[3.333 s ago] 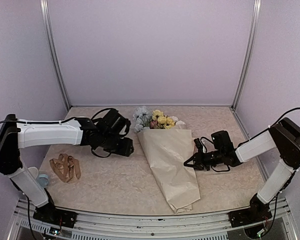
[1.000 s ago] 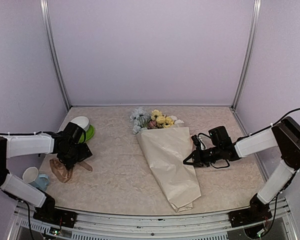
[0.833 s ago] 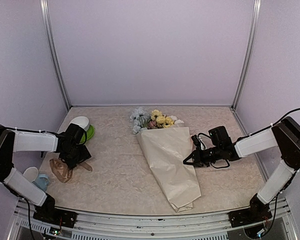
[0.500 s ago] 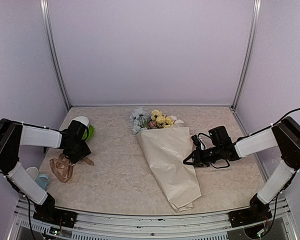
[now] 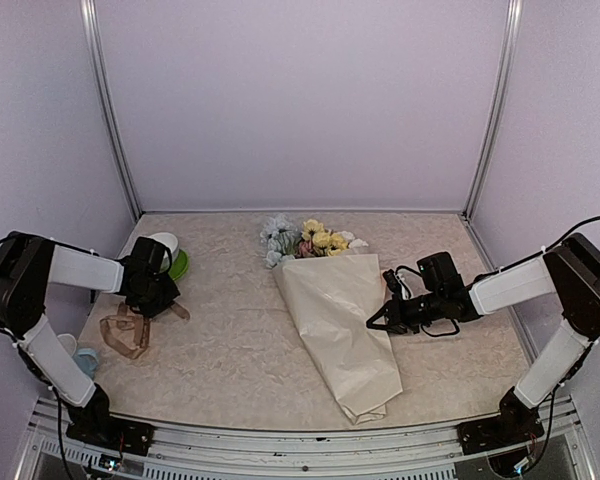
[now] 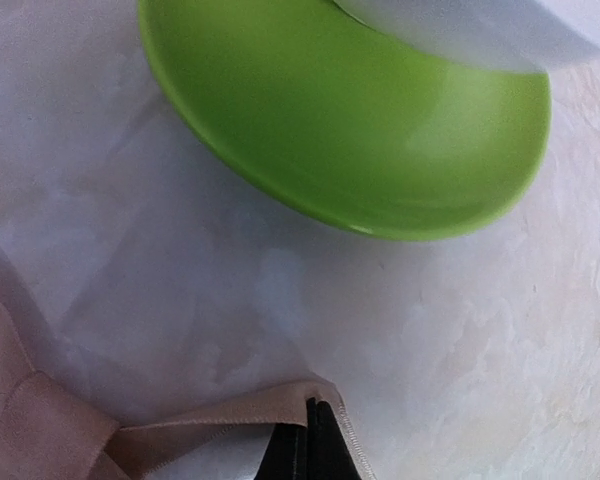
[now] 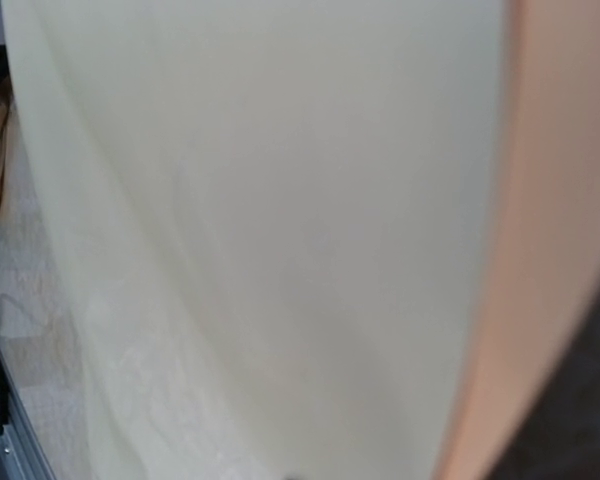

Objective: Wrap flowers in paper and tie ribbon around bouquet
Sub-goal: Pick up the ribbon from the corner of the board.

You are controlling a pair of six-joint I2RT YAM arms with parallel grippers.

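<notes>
The paper [image 5: 342, 318] lies on the tabletop [image 5: 235, 355] as a long beige cone. Its narrow, crumpled end points toward the arms' bases and its wide mouth faces the far side. The flowers [image 5: 307, 239] stick out of that mouth, with blue, yellow, pink and white heads resting just past the paper's far edge. Their stems are hidden inside the paper.

The right claw [image 5: 377, 320] sits at the paper's right edge, about halfway along the cone, with its tips against the sheet and its fingers together. In the right wrist view the paper [image 7: 250, 230] fills almost the whole picture, close and blurred. The fingers do not show there, so I cannot tell whether a fold is pinched between them.

Well to the left of the paper, level with the cone's middle, the ribbon [image 5: 123, 333] lies in a loose tan heap. One strand runs from the heap back toward the paper and up to the left claw [image 5: 165, 303], which is clamped on it. The left wrist view shows the dark fingertips [image 6: 330, 455] pressed together, with the end of the ribbon [image 6: 215, 428] caught at them just above the tabletop [image 6: 460, 360].

A green dish [image 5: 179, 265] carrying a white bowl [image 5: 163, 244] also stands left of the paper, level with its wide mouth.
</notes>
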